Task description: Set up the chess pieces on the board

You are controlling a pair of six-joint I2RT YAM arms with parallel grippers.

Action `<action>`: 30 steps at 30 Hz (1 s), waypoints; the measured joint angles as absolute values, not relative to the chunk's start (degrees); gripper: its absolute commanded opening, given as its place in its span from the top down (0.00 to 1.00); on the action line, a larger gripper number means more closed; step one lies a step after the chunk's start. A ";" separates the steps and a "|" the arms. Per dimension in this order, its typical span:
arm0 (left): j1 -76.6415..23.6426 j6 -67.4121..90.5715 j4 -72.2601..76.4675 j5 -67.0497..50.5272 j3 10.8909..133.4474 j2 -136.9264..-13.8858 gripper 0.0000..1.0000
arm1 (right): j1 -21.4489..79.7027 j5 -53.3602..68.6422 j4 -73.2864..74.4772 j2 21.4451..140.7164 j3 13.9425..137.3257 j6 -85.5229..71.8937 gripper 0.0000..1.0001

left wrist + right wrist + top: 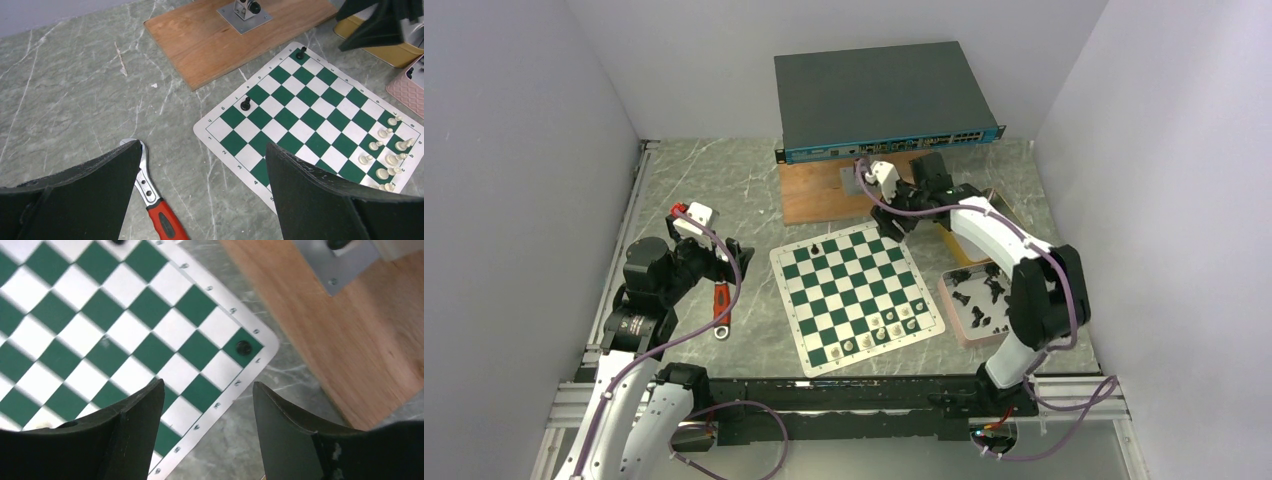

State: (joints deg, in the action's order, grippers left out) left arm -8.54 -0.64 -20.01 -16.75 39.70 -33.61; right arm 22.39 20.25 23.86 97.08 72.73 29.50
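Two black chessmen [245,104] stood on the board [844,290], along its far edge; most lay in the pink tray [954,313]. The right gripper [207,385] hovered open and empty above the far corner piece [244,346]. The left gripper [202,147] was wide open.

The green-and-white chess mat board [824,290] lies mid-way on the table [724,180], with a brown wooden plank [814,195] behind it. A red-handled metal wrench [721,305] lies to its left. A pink plastic tray [946,303] holding small black plastic chess pieces [984,295] lies to its right.
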 measured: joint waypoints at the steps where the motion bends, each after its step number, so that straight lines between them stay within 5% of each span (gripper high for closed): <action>1: -8.54 -0.64 -20.01 -16.78 39.70 -33.61 0.01 | 22.26 21.78 24.93 95.46 71.85 30.72 0.32; 9: -8.54 -0.64 -19.99 -17.52 39.70 -33.58 0.01 | 18.57 34.94 36.07 83.42 66.41 39.20 0.32; 20: -8.54 -0.64 -19.99 -18.33 39.70 -33.58 0.01 | -3.92 48.64 49.56 72.60 61.58 47.42 0.29; 30: -8.54 1.08 -19.99 -19.40 39.70 -33.45 0.01 | -14.57 46.15 58.59 72.29 56.75 58.04 0.30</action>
